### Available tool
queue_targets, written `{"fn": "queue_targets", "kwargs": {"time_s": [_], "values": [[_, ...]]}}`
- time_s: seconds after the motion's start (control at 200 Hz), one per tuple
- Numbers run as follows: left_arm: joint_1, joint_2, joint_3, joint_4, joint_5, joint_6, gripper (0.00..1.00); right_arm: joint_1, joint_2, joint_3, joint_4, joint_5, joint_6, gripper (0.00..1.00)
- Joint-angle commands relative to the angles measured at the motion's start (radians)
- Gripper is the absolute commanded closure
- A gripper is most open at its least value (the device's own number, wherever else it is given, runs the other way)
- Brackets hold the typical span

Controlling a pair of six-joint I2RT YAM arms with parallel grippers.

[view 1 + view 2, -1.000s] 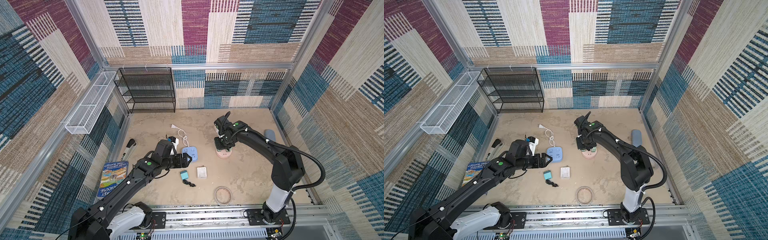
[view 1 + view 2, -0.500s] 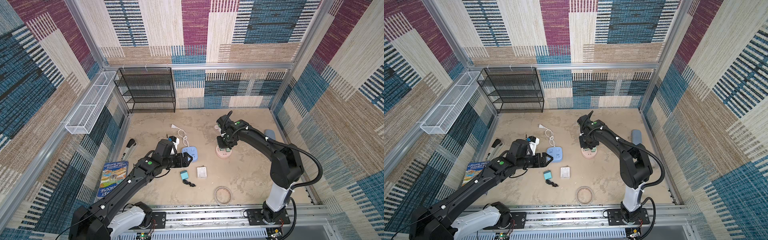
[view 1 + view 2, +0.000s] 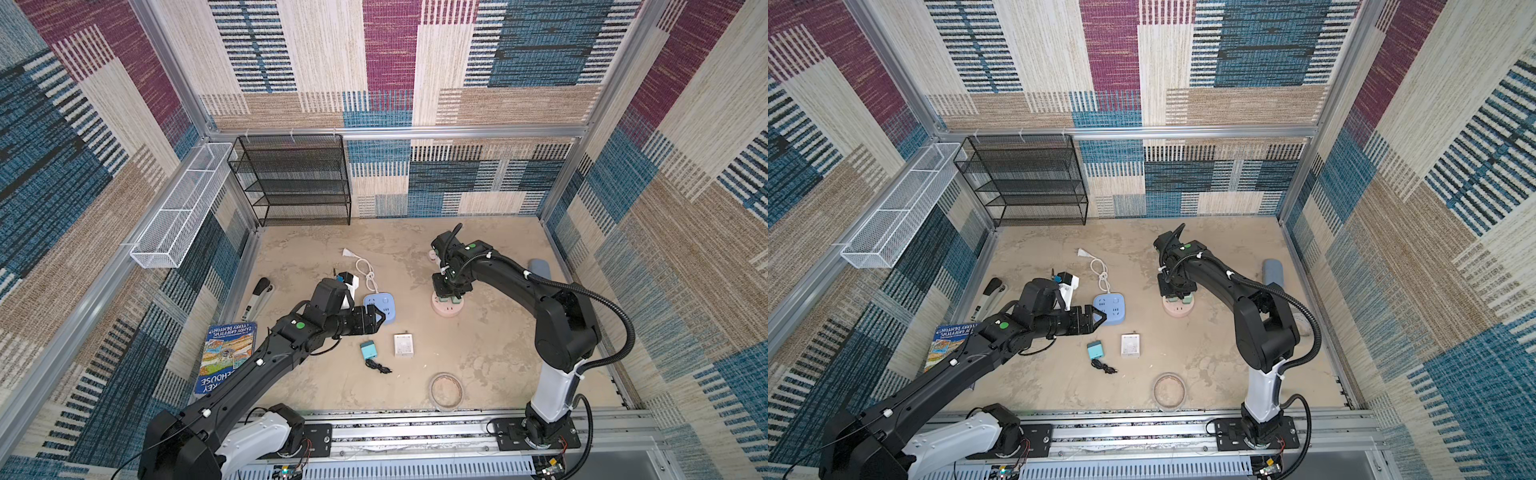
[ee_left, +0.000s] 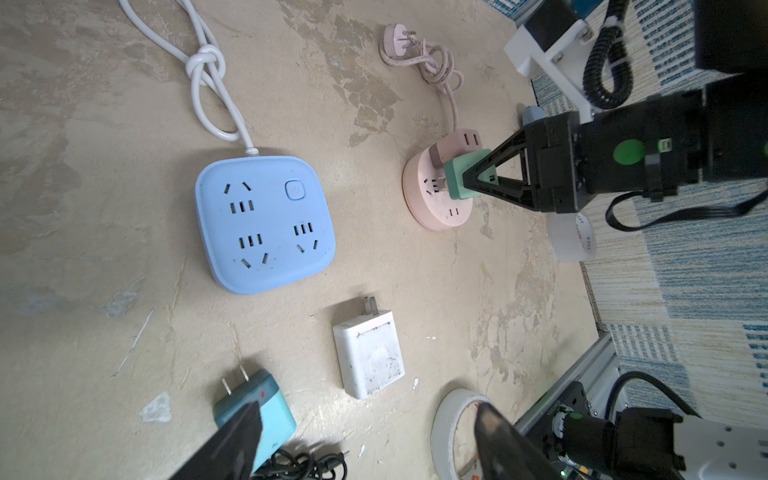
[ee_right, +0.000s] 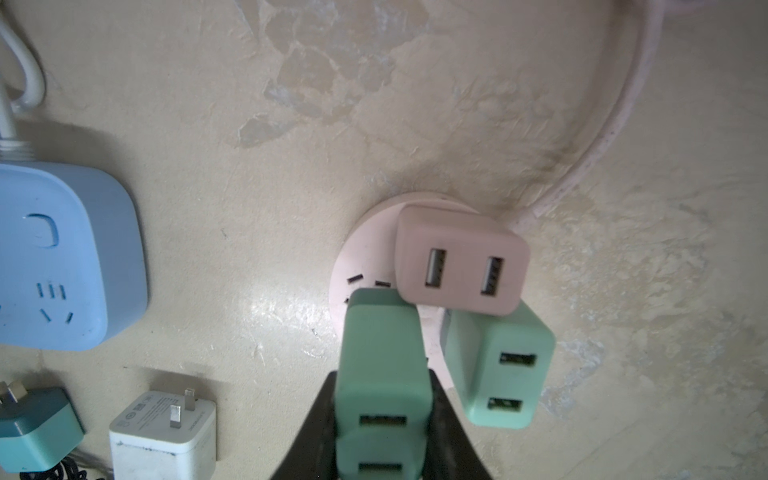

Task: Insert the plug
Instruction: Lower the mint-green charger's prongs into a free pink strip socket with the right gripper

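My left arm and right arm look black, with white base links, green dots, one ribbed cable.

The square power strip is lying on the table. Right of the strip a round socket hub is sitting. In front of the strip an adapter and a charger are lying side by side, the adapter leftmost. Farther front-right a tape roll is lying; front-left, a book; behind-left, a wire shelf is standing.
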Motion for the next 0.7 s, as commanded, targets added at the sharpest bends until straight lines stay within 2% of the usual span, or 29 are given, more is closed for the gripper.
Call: {"fn": "queue_targets", "kwargs": {"time_s": [0.0,0.696], "values": [[0.000,0.001,0.004,0.017,0.001,0.002,0.15,-0.001,0.007,0.012,0.024,0.012,-0.001,1.00],[0.001,0.009,-0.002,0.028,0.004,0.002,0.15,-0.003,0.039,0.018,0.022,0.006,-0.004,1.00]]}}
